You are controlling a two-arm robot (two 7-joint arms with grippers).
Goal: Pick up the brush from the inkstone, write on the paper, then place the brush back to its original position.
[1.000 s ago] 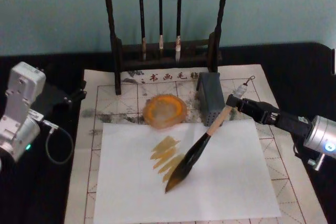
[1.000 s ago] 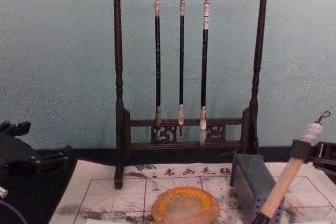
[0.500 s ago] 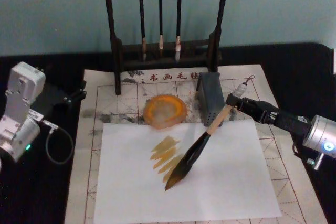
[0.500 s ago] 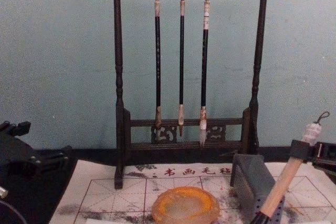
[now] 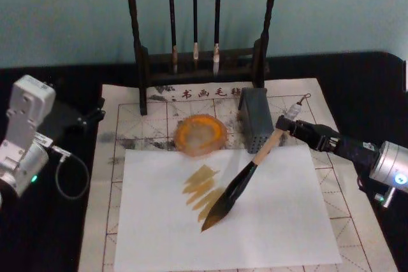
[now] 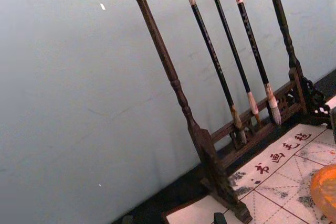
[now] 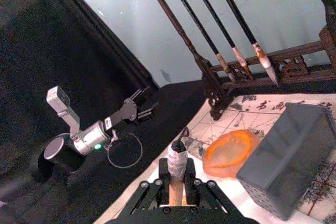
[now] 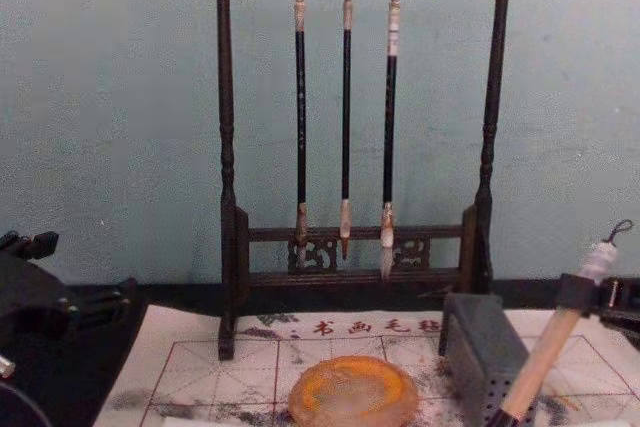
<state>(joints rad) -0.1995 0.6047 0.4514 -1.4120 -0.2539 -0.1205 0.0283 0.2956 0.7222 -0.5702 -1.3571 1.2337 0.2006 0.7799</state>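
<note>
Wooden brush (image 5: 243,179) in right gripper (image 5: 285,124), chest view crops bristles

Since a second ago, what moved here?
The right gripper, shut on the brush, slid slightly to the robot's right and dipped a little, taking the brush along. The left gripper, inkstone and hanging brushes stayed put.

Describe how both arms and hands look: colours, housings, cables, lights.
Left hand: black and slim, on a silver cylindrical wrist with a small green light, a white boxy housing behind it and a thin light-grey cable looping beside it. Right hand: black, with bolted linkage bars, on a silver cylindrical wrist with a bluish-green light.
</note>
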